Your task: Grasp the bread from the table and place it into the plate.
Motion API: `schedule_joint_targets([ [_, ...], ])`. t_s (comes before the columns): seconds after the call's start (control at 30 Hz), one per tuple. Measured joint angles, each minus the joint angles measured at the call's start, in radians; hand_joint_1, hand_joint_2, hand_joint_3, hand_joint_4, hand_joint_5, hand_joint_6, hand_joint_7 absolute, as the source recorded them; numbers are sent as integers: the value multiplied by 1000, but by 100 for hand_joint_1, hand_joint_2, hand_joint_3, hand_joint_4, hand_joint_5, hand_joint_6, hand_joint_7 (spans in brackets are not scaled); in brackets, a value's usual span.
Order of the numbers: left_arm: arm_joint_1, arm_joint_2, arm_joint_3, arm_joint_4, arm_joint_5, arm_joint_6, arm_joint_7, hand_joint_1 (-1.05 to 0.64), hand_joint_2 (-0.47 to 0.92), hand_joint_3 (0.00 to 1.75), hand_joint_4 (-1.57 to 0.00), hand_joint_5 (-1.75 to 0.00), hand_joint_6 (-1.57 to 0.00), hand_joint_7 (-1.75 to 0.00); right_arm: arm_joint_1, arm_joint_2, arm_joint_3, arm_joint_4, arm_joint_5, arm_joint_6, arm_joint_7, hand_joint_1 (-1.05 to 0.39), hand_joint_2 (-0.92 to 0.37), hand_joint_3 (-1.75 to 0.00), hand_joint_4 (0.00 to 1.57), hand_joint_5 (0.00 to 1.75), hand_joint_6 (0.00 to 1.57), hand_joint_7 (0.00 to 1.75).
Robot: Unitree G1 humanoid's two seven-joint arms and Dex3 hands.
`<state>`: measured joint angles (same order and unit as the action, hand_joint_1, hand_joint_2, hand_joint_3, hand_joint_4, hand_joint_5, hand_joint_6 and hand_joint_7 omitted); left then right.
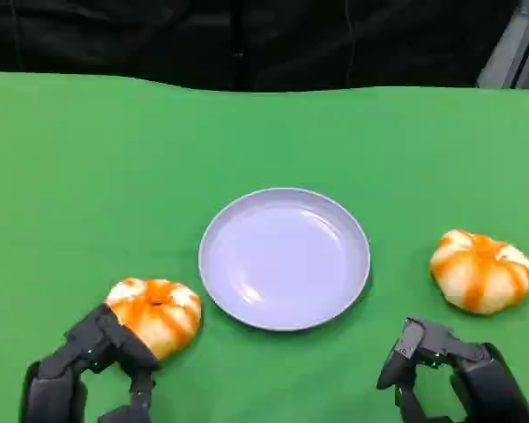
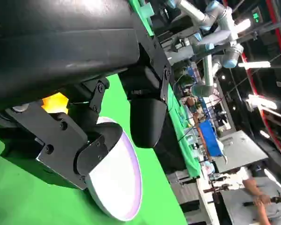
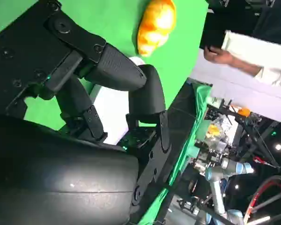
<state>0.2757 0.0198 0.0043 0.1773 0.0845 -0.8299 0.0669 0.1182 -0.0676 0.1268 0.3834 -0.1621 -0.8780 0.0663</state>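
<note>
Covering the table [image 1: 88, 159]: green cloth.

No legible text, labels or nos. anywhere.

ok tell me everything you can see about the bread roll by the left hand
The round golden bread roll with orange glaze stripes sits upright on the green table, just left of the pale lilac round plate and apart from it. Its crust looks soft and shiny. The black left hand has its fingers in the air above the roll's near side.
</note>
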Motion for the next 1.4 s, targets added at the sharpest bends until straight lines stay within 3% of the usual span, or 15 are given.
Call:
schedule_joint_targets([
  [0.53, -2, 0, 0, 3, 0, -2, 0, 1, 50, 120, -74, -174, -69, -160, 0, 0, 0, 0, -1, 0, 0, -49, -34, -151, 80, 175, 73, 156],
  [0.67, -2, 0, 0, 3, -5, -2, 0, 1, 55, 112, -72, -160, -70, -146, 0, 0, 0, 0, -1, 0, 0, -50, -35, -150, 79, 175, 72, 156],
  [0.8, -2, 0, 0, 3, -11, -2, -1, 1, 56, 109, -72, -157, -70, -143, 0, 0, 0, 0, -1, 0, 0, -50, -35, -149, 79, 175, 72, 156],
  [0.87, -2, 1, -1, 3, -15, -2, -12, -8, 73, 58, -66, -121, -68, -89, 0, 0, 0, 0, -1, 0, 0, -50, -35, -149, 79, 175, 72, 156],
  [0.97, -3, 7, -1, 2, -27, 9, -27, -12, 84, 28, -64, -101, -70, -55, 0, 0, 0, 0, -1, 0, -1, -50, -35, -149, 79, 175, 72, 157],
  [1.07, -4, 16, 6, -4, 2, 32, -28, -12, 87, 19, -64, -92, -72, -40, 0, 1, 0, 0, -1, 0, -1, -50, -35, -149, 79, 175, 73, 157],
  [1.1, -4, 18, 9, -6, 12, 37, -28, -20, 87, 11, -56, -76, -63, -24, 0, 1, 1, 0, -1, 0, -1, -50, -35, -149, 79, 175, 73, 157],
  [1.17, 0, 29, 22, -47, 85, 89, -21, -29, 87, 4, -50, -60, -58, -9, 0, 1, 1, 0, -1, 0, -1, -50, -35, -149, 79, 175, 73, 157],
  [1.4, 18, 62, 39, -214, 281, 275, -4, -39, 87, 1, -45, -53, -52, -2, 0, 3, 1, -1, -1, 1, -2, -50, -35, -149, 79, 175, 73, 157],
])
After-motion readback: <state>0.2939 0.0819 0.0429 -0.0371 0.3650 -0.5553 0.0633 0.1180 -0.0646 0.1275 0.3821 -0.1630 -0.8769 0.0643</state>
